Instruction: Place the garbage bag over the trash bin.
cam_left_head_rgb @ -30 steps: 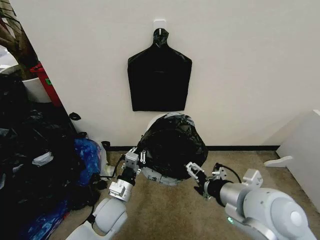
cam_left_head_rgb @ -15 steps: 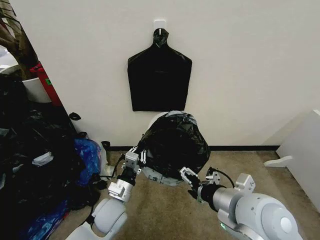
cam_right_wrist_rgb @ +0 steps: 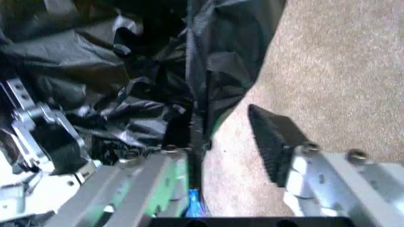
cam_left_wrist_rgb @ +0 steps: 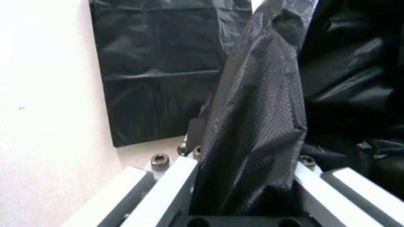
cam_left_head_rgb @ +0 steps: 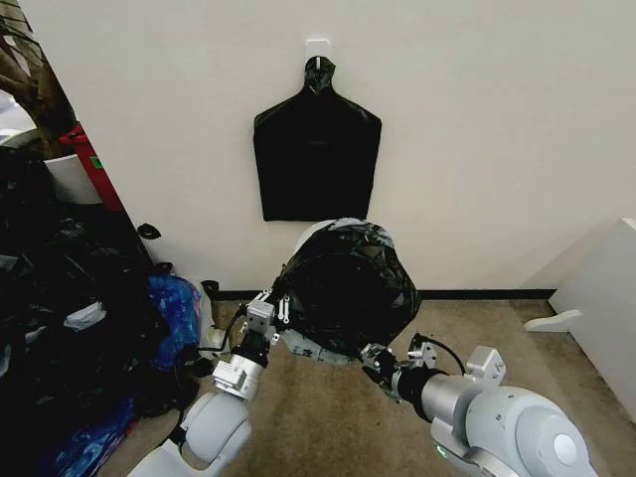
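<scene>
Bag over bin, both grippers at its lower edge

Garbage bag (cam_left_head_rgb: 345,288) sits draped over the trash bin (cam_left_head_rgb: 303,347), which stands on the carpet (cam_left_head_rgb: 328,417) against the far wall (cam_left_head_rgb: 477,129), approx. centre of the head view. Bag is crinkled, glossy black, and covers nearly all of the bin; just a strip of white shows low on the near-left side and along the far edge.

Left gripper (cam_left_head_rgb: 281,307) is at the bag's left edge, touching it. Left wrist view: fingers clamped on a fold of the garbage bag (cam_left_wrist_rgb: 256,137), the plastic pinched between the two pale finger bars.

Right gripper (cam_left_head_rgb: 374,360) is at the bag's near-right lower edge. Right wrist view: fingers stand apart, one dark pad (cam_right_wrist_rgb: 273,137) over bare carpet, w/ the hanging edge of the bag (cam_right_wrist_rgb: 208,61) just beside the other finger, not pinched.

Flat black bag pack (cam_left_head_rgb: 316,149) hangs on the wall on a hook (cam_left_head_rgb: 318,50), right above the bin. Heap of black and blue bags (cam_left_head_rgb: 79,318) lies at left. White furniture (cam_left_head_rgb: 606,298) at far right.
</scene>
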